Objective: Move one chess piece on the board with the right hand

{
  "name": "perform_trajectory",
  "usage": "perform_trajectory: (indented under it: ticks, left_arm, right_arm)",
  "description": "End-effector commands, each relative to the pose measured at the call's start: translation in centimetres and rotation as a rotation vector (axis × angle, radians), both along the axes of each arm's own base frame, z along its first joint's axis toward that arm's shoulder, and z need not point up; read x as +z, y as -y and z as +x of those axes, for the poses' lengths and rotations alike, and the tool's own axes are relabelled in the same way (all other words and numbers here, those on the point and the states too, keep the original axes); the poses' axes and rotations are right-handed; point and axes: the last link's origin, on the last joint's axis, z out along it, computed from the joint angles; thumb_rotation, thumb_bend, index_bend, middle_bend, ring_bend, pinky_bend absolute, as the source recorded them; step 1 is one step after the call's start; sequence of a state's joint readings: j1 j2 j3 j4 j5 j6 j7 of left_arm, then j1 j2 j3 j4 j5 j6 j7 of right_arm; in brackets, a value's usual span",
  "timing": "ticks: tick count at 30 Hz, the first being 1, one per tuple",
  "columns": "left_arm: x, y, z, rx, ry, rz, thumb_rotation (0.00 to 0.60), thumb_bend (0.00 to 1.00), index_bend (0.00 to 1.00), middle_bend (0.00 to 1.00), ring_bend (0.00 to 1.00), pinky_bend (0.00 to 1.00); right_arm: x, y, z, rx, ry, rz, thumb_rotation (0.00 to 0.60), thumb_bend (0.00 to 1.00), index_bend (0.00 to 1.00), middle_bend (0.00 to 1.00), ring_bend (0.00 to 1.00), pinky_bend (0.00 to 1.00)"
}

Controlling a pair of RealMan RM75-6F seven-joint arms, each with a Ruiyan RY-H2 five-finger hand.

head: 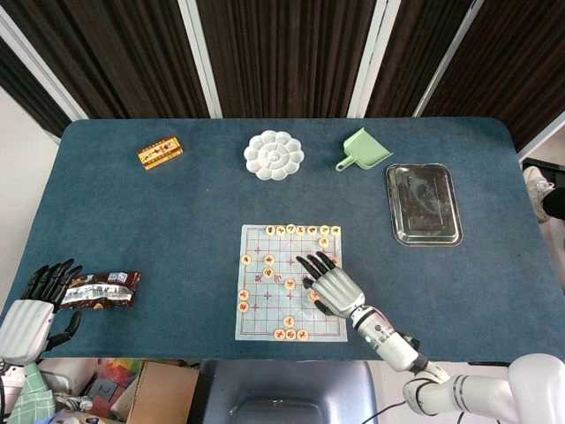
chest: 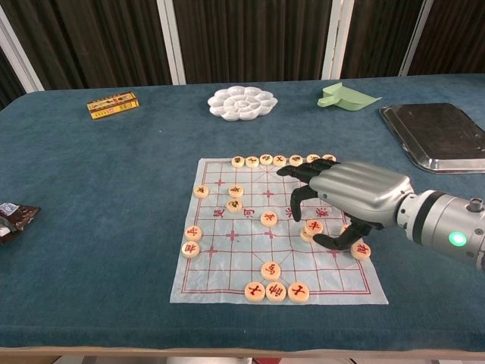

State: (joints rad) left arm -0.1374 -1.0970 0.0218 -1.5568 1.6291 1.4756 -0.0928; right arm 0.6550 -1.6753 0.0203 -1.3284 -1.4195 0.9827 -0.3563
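Observation:
A paper chess board (head: 265,314) (chest: 227,262) lies at the table's near middle, with round tan pieces scattered on it. My right hand (head: 332,284) (chest: 350,199) hovers over the board's right half, fingers (chest: 297,199) arched down and spread. Two pieces (chest: 311,230) lie between those fingers and the thumb, and nothing looks pinched. Another piece (chest: 269,218) sits just left of the fingertips. My left hand (head: 33,307) hovers open above the table's near left corner, away from the board, and shows only in the head view.
A dark snack packet (head: 101,290) (chest: 10,218) lies beside the left hand. Along the far side are a yellow box (head: 161,152) (chest: 112,105), a white flower-shaped palette (head: 274,155) (chest: 242,101), a green dustpan (head: 364,148) (chest: 345,95) and a metal tray (head: 424,203) (chest: 439,136).

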Motion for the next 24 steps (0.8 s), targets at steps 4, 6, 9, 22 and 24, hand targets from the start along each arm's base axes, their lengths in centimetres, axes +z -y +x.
perform_trajectory:
  ticks: [4,6,9,22,24]
  left_arm:
    - [0.0,0.1,0.1,-0.007,0.005,-0.005,0.6,0.45,0.0,0.0,0.0,0.0]
    - [0.1,0.1,0.1,-0.01,0.006,-0.003,0.6,0.45,0.0,0.0,0.0,0.0]
    - [0.2,0.2,0.1,-0.013,0.006,0.004,0.6,0.45,0.0,0.0,0.0,0.0]
    - [-0.4,-0.1,0.0,-0.004,-0.043,0.041,0.6,0.45,0.0,0.0,0.0,0.0]
    - [-0.8,-0.1,0.1,0.006,-0.034,0.015,0.6,0.45,0.0,0.0,0.0,0.0]
  right_arm:
    - [1.1,-0.3,0.1,0.003,0.035,-0.017,0.6,0.5,0.46,0.08,0.0,0.0]
    - [2.1,-0.6,0.0,0.008,0.053,-0.032,0.6,0.5,0.41,0.07,0.0,0.0]
    - [4.5,-1.7,-0.7,0.011,0.081,-0.071,0.6,0.5,0.33,0.04,0.0,0.0]
    - [18.6,-13.1,-12.9,-0.415,0.044,-0.424,0.6,0.36,0.0,0.0,0.0,0.0]
    - [19.7,-12.9,-12.5,-0.399,0.115,-0.477,0.6,0.34,0.0,0.0,0.0,0.0]
